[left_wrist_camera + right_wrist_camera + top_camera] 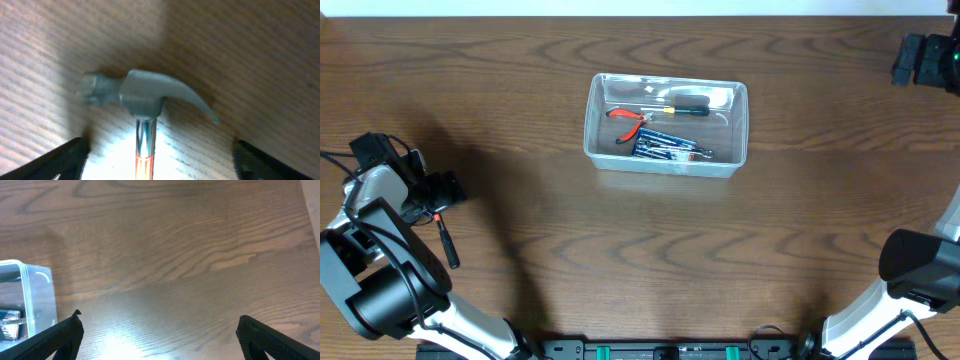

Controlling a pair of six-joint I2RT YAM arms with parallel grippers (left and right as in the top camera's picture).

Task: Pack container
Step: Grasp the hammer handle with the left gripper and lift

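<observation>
Steel-headed hammer [145, 92] lies on the tabletop [250, 50], ungripped, under the wide-open left claw [160, 152] (right claw [160, 322] likewise gapes, empty).

The desk [620, 260] is dark brown wood with bold grain. The container [665, 166] stands on it, in the far middle. A hammer [145, 95] lies flat near the left edge, well apart from it, with its handle [447, 243] pointing toward the near side.

place: robot lab bench | evidence: wood-grain table [640, 250], two arms mounted at its edge, hand tools
</observation>
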